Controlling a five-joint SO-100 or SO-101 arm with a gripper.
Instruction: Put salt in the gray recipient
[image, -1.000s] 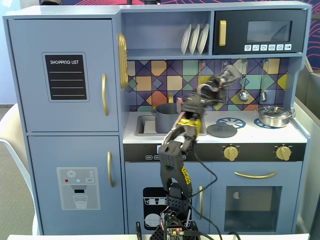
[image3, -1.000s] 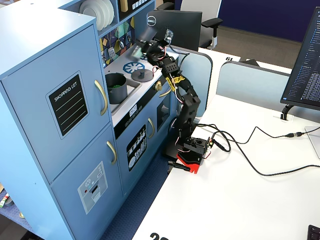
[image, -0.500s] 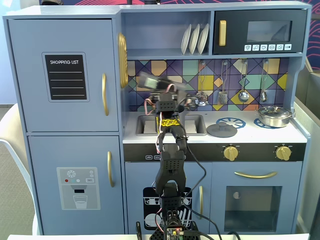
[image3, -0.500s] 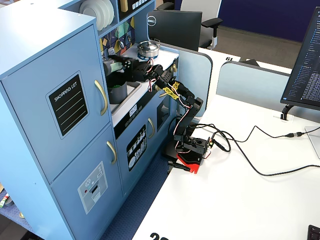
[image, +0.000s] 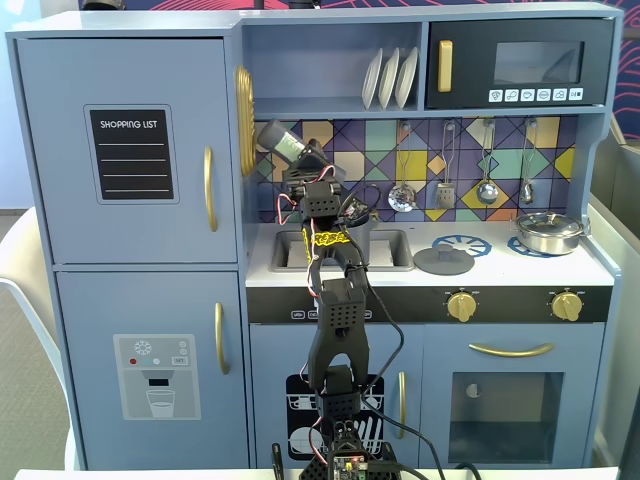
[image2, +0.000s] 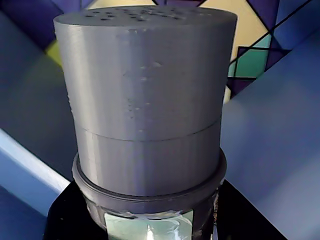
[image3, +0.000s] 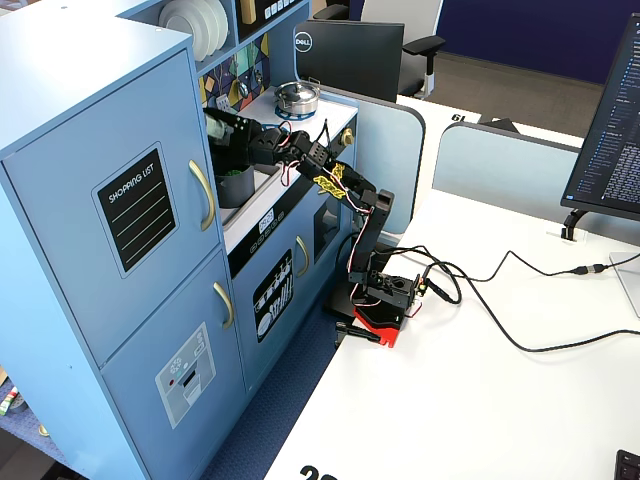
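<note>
The fingers (image: 293, 156) are clamped on the salt (image2: 145, 115), tilted with its holed cap up and left of them in a fixed view. The gray recipient (image3: 236, 186) sits in the sink below the fingers. I'd judge it best to tip the cap downward squarely over the recipient's opening, clear of the rim.

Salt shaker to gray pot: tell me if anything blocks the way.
Nothing visible does. The gripper holds the salt shaker tilted above the sink area in a fixed view. The gray pot sits just below it in the sink in the other fixed view, its top open. The flat lid lies off to the right on the counter.
</note>
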